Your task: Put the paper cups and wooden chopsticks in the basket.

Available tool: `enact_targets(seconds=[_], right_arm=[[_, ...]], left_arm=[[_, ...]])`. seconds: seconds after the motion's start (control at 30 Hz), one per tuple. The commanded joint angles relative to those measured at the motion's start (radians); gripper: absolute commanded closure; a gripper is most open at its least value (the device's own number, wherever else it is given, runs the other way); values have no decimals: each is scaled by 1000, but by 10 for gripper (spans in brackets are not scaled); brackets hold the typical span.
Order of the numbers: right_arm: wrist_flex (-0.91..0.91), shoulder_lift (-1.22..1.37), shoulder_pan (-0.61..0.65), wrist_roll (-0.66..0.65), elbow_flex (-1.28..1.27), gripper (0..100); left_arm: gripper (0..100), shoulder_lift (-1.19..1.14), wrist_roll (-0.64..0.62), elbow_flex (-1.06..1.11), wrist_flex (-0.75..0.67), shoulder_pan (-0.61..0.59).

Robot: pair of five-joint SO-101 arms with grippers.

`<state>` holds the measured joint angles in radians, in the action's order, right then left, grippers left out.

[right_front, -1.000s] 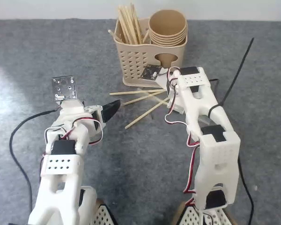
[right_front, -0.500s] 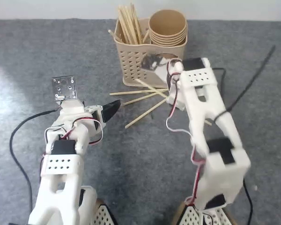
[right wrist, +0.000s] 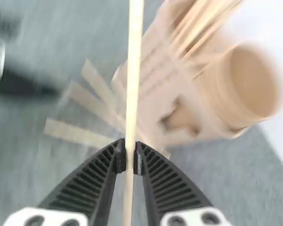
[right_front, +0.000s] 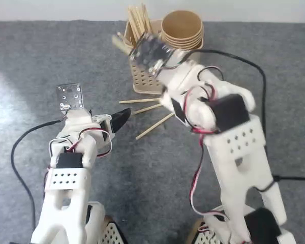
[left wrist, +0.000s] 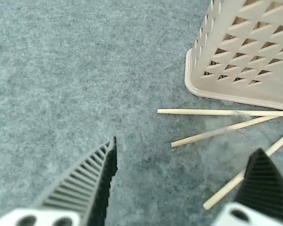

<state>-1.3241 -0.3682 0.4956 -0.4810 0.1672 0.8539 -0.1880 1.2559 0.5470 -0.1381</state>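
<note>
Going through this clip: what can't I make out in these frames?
High view: the right arm, blurred, covers the basket front and one end of the loose chopsticks.
Right wrist view: behind the right pincer and its held chopstick, the basket and cups are smeared; cup count unreadable.
Left wrist view: the picture edge cuts off the basket and chopstick ends.

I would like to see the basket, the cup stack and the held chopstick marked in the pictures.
basket [left wrist: 245, 52]: left wrist view, on its perforated side wall.
cup stack [right_front: 181, 24]: high view, inside the top cup's mouth.
held chopstick [right wrist: 134, 61]: right wrist view, on the shaft above the jaws.
</note>
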Motion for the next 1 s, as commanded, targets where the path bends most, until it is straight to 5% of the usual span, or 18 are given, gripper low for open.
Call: enact_targets(seconds=[0.0,0.33,0.73,0.97], right_arm=[[203,-44,-4,216,15,991],[782,99,-91,789,15,991],[1294,469,-94,761,21,986],[1349,605,-97,618,21,881]], left_arm=[[596,31,-11,-12,-21,-5],[596,31,-11,-12,-21,-6],[596,31,-12,-10,-21,-6],[596,31,-12,-10,-21,-6]])
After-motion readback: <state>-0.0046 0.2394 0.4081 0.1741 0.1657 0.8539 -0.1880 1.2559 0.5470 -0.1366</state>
